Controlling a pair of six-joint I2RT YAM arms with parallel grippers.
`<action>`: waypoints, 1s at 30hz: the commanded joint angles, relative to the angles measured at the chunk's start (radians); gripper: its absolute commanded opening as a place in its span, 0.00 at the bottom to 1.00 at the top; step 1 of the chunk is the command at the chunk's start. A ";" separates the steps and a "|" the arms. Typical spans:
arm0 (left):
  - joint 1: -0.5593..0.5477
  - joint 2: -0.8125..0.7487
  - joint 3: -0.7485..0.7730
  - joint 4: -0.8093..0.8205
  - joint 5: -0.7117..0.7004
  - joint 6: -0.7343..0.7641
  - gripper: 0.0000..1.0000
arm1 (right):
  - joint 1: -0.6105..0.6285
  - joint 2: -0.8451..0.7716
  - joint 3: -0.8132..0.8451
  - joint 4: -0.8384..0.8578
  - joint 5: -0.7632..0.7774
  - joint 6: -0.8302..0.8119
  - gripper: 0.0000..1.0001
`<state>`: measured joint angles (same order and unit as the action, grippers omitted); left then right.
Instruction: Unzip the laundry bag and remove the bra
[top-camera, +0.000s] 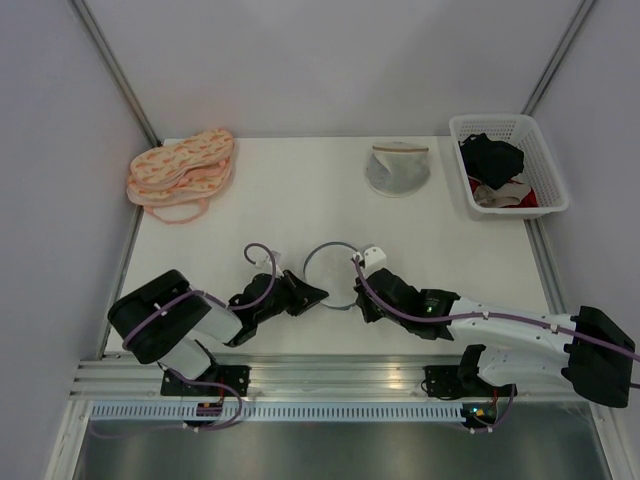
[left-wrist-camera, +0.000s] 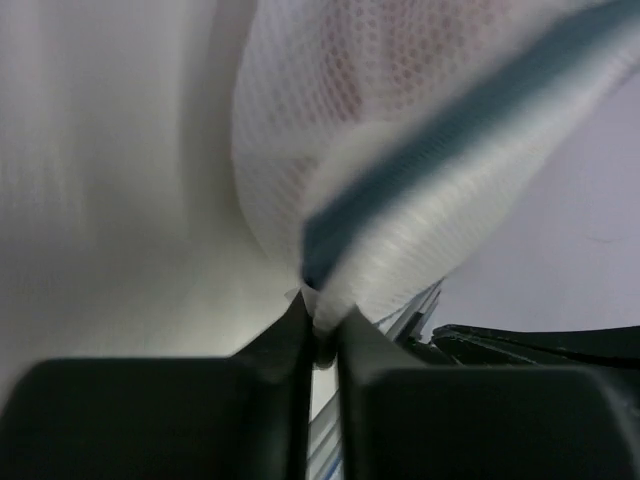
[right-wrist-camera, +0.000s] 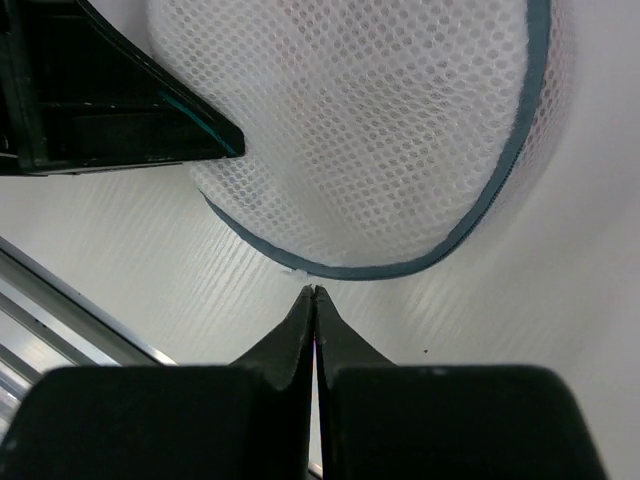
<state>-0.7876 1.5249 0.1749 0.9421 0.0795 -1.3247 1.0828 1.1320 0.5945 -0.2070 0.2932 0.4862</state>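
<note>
Two claws flank the bag (top-camera: 332, 268) at the middle of the near edge. Peach bras (top-camera: 180, 170) lie stacked at the far-left corner, apart from the work. The left claw (left-wrist-camera: 322, 320) is clenched on the bag's rim, probably to anchor it against a zip pull. The right claw (right-wrist-camera: 314, 293) is pressed closed with its tips just at the dark rim, beside a small white tab (right-wrist-camera: 291, 268), perhaps the puller. Nothing shows between its tips. A grey bag (top-camera: 397, 168) sits near the far edge and a basket (top-camera: 488, 122) at the far-right corner. The top view shows only the hoop. The left wrist view adds a faint pink behind the mesh, likely the bra (left-wrist-camera: 345, 80), still inside.
</note>
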 joint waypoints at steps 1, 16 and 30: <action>-0.004 0.034 0.035 0.165 -0.018 -0.027 0.02 | 0.006 -0.047 0.033 -0.028 0.014 0.011 0.00; -0.004 -0.206 0.121 -0.183 0.016 -0.027 0.02 | 0.114 -0.025 0.068 -0.089 0.137 0.071 0.59; -0.004 -0.279 0.094 -0.328 0.066 -0.004 0.02 | 0.114 0.057 0.129 -0.029 0.236 0.083 0.56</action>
<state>-0.7876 1.2831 0.2829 0.6220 0.1177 -1.3380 1.1942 1.1511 0.6781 -0.2642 0.5011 0.5583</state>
